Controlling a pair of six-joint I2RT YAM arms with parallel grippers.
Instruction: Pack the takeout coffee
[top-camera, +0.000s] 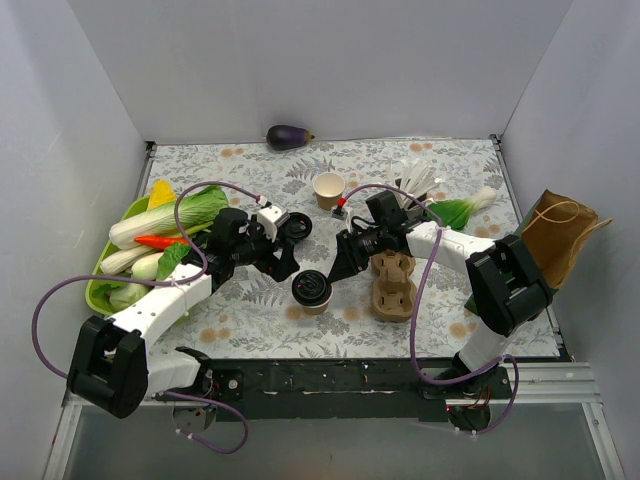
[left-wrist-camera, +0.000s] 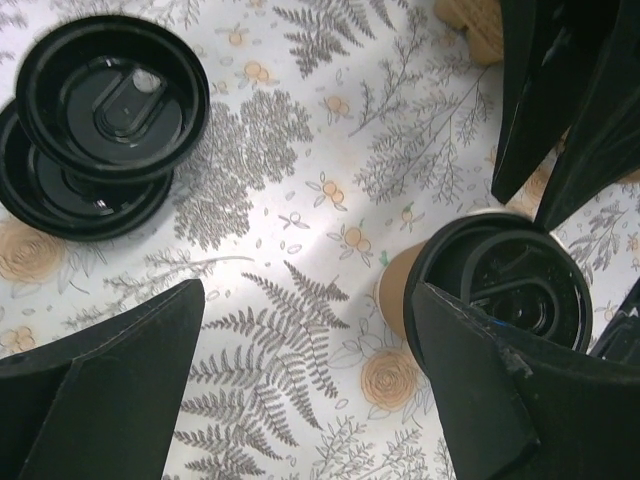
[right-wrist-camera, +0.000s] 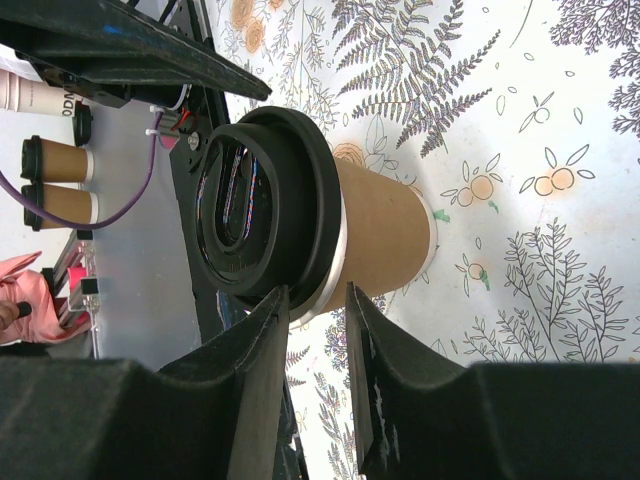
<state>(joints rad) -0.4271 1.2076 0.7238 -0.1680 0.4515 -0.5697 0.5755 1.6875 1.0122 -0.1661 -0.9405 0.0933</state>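
Observation:
The takeout coffee (top-camera: 312, 290), a tan paper cup with a black lid, stands upright on the patterned cloth between both arms. In the left wrist view the coffee (left-wrist-camera: 500, 290) sits just beside my right-hand finger, outside the wide gap. My left gripper (top-camera: 283, 262) (left-wrist-camera: 305, 300) is open, with only cloth between its fingers. My right gripper (top-camera: 342, 268) (right-wrist-camera: 310, 300) has its jaws a narrow gap apart, tips at the lidded rim of the coffee (right-wrist-camera: 385, 230). I cannot tell whether they touch it.
A stack of loose black lids (top-camera: 295, 226) (left-wrist-camera: 100, 120) lies behind the left gripper. A lidless tan cup (top-camera: 329, 189) stands further back. A brown pulp carrier (top-camera: 393, 285) lies under the right arm, a brown paper bag (top-camera: 560, 235) at far right, a green vegetable tray (top-camera: 100, 290) at left.

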